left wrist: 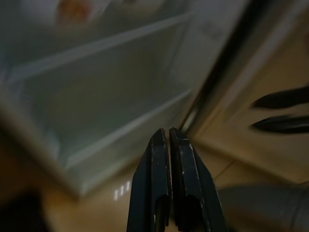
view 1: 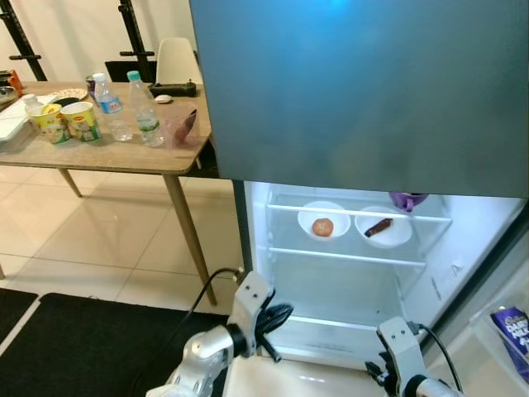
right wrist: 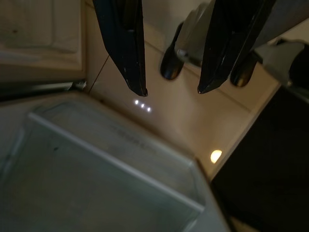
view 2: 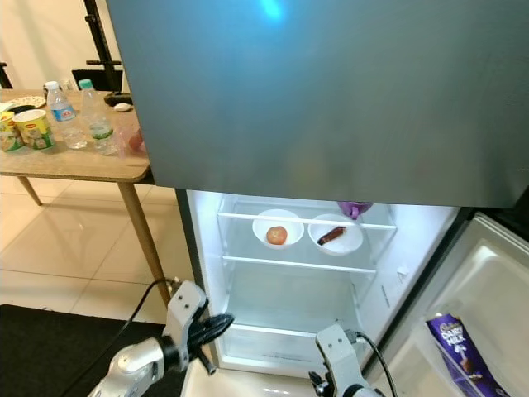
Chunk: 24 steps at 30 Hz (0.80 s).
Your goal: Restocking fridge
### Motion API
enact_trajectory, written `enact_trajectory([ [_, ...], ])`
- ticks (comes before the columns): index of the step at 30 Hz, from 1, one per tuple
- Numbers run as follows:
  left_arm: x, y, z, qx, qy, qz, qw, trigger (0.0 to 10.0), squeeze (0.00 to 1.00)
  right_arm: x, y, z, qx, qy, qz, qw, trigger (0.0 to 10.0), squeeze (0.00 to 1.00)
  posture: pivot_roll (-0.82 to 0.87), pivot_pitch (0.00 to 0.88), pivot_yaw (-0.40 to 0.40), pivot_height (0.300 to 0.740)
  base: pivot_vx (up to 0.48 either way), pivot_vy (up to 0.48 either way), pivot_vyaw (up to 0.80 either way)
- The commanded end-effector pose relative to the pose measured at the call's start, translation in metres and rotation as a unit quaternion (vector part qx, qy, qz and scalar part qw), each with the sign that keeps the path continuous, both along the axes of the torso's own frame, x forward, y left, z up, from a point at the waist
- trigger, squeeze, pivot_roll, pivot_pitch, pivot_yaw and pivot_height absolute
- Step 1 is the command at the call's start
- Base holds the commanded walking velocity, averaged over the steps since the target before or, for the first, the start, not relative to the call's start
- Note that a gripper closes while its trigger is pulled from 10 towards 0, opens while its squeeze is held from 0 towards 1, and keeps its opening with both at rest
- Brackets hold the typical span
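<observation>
Open fridge [view 1: 347,273]; 2 grippers low nr floor.

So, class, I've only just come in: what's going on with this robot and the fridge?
The robot faces the open fridge, both arms low before it and holding nothing. The left gripper is shut; the right gripper is open. Two white bowls of food sit on the upper shelf. Bottles and cups wait on the wooden table to its left.
</observation>
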<state>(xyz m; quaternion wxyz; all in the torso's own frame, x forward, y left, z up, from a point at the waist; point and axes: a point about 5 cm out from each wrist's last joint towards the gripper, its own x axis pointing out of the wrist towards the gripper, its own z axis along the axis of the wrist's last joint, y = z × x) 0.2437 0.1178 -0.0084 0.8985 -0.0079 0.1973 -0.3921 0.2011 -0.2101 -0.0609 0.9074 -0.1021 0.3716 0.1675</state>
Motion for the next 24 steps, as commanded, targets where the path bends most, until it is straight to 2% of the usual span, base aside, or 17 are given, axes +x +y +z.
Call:
enact_trajectory([
  [1,-0.003,0.013,-0.007,0.011,0.023,0.024,0.999,10.0,0.0,-0.006,-0.001,-0.004,-0.01,0.017,-0.001,1.0,10.0,0.0,-0.07,0.016,0.038,0.74,0.0,0.0,0.0],
  [3,-0.012,0.026,-0.021,0.021,0.066,0.059,0.996,10.0,0.0,-0.014,-0.004,-0.009,-0.022,0.03,-0.009,0.999,10.0,0.0,-0.07,0.015,0.035,0.74,0.0,0.0,0.0],
  [4,-0.012,0.026,-0.021,0.021,0.066,0.059,0.996,10.0,0.0,-0.014,-0.004,-0.009,-0.022,0.03,-0.009,0.999,10.0,0.0,-0.07,0.015,0.035,0.74,0.0,0.0,0.0],
  [5,-0.019,0.035,-0.03,0.028,0.096,0.088,0.991,10.0,0.0,-0.018,-0.006,-0.011,-0.028,0.038,-0.015,0.999,10.0,0.0,-0.07,0.013,0.034,0.74,0.0,0.0,0.0],
  [8,-0.025,0.042,-0.036,0.034,0.119,0.109,0.986,10.0,0.0,-0.022,-0.008,-0.013,-0.033,0.043,-0.021,0.998,10.0,0.0,-0.07,0.013,0.034,0.74,0.0,0.0,0.0],
  [9,-0.041,0.059,-0.051,0.064,0.168,0.158,0.971,10.0,0.0,-0.029,-0.012,-0.016,-0.044,0.056,-0.036,0.997,10.0,0.0,-0.07,0.01,0.031,0.74,0.0,0.0,0.0],
  [10,-0.046,0.064,-0.055,0.074,0.182,0.171,0.966,10.0,0.0,-0.031,-0.013,-0.017,-0.047,0.06,-0.04,0.996,10.0,0.0,-0.07,0.01,0.031,0.74,0.0,0.0,0.0],
  [11,-0.046,0.064,-0.055,0.074,0.182,0.171,0.966,10.0,0.0,-0.031,-0.013,-0.017,-0.047,0.06,-0.04,0.996,10.0,0.0,-0.07,0.01,0.031,0.74,0.0,0.0,0.0],
  [13,-0.066,0.082,-0.068,0.121,0.223,0.214,0.943,10.0,0.0,-0.038,-0.016,-0.02,-0.053,0.074,-0.059,0.994,10.0,0.0,-0.07,0.003,0.025,0.74,0.0,0.0,0.0],
  [14,-0.066,0.082,-0.068,0.121,0.223,0.214,0.943,10.0,0.0,-0.038,-0.016,-0.02,-0.053,0.074,-0.059,0.994,10.0,0.0,-0.07,0.003,0.025,0.74,0.0,0.0,0.0],
  [15,-0.074,0.088,-0.072,0.14,0.236,0.229,0.934,10.0,0.0,-0.041,-0.017,-0.022,-0.055,0.08,-0.065,0.993,10.0,0.0,-0.07,0.003,0.025,0.74,0.0,0.0,0.0],
  [16,-0.087,0.096,-0.078,0.158,0.259,0.256,0.918,10.0,0.0,-0.048,-0.019,-0.025,-0.061,0.096,-0.075,0.991,10.0,0.0,-0.07,0.0,0.02,0.74,0.0,0.0,0.0],
  [17,-0.087,0.096,-0.078,0.158,0.259,0.256,0.918,10.0,0.0,-0.048,-0.019,-0.025,-0.061,0.096,-0.075,0.991,10.0,0.0,-0.07,0.0,0.02,0.74,0.0,0.0,0.0],
  [19,-0.096,0.1,-0.081,0.16,0.276,0.277,0.907,10.0,0.0,-0.055,-0.02,-0.028,-0.067,0.108,-0.079,0.989,10.0,0.0,-0.07,0.0,0.02,0.74,0.0,0.0,0.0],
  [20,-0.108,0.101,-0.086,0.167,0.293,0.284,0.898,10.0,0.0,-0.064,-0.02,-0.032,-0.066,0.125,-0.09,0.986,10.0,0.0,-0.07,0.0,0.02,0.74,0.0,0.0,0.0],
  [21,-0.108,0.101,-0.086,0.167,0.293,0.284,0.898,10.0,0.0,-0.064,-0.02,-0.032,-0.066,0.125,-0.09,0.986,10.0,0.0,-0.07,0.0,0.02,0.74,0.0,0.0,0.0],
  [24,-0.128,0.099,-0.094,0.186,0.321,0.29,0.882,10.0,0.0,-0.083,-0.02,-0.039,-0.065,0.162,-0.112,0.978,10.0,0.0,-0.07,0.0,0.02,0.74,0.0,0.0,0.0],
])
